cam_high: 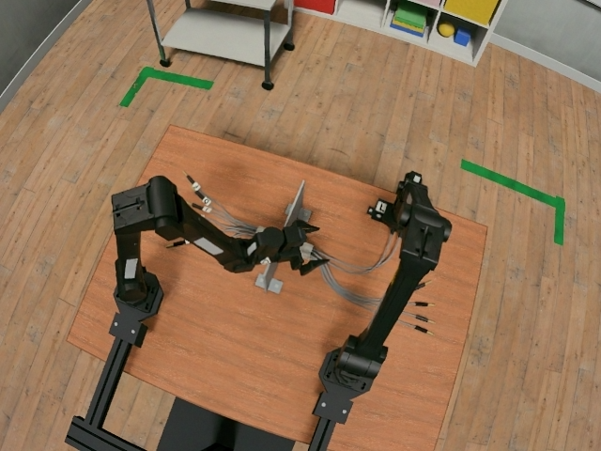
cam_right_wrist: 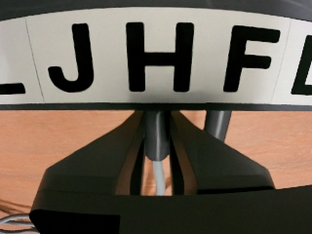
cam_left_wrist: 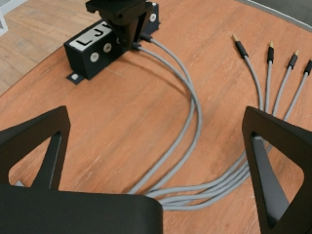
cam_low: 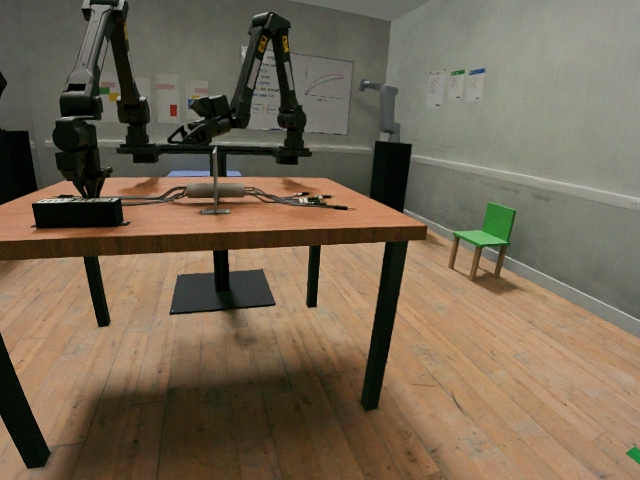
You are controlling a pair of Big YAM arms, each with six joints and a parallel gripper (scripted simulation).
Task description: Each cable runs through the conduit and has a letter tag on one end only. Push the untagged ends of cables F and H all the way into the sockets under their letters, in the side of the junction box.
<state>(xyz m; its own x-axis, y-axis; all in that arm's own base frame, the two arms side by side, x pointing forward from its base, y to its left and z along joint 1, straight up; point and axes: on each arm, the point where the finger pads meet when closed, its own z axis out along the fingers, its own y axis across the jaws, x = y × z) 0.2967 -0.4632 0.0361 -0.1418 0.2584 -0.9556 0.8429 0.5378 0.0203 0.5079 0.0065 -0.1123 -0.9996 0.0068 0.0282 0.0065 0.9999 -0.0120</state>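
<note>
The black junction box (cam_high: 380, 209) sits at the table's far right, and its label strip (cam_right_wrist: 156, 58) reads L J H F D. My right gripper (cam_right_wrist: 157, 116) is shut on a grey cable's dark plug (cam_right_wrist: 156, 133), which stands in the socket under H. A second plug (cam_right_wrist: 217, 124) sits in the socket under F. In the left wrist view the right gripper (cam_left_wrist: 133, 26) is pressed against the box (cam_left_wrist: 104, 42). My left gripper (cam_high: 310, 247) is open and empty above the cables beside the conduit (cam_low: 214, 190).
Several loose untagged plugs (cam_high: 422, 318) lie near the right arm's base and also show in the left wrist view (cam_left_wrist: 269, 55). The tagged ends (cam_high: 198, 198) lie behind the left arm. An upright grey panel (cam_high: 293, 209) stands mid-table over the conduit.
</note>
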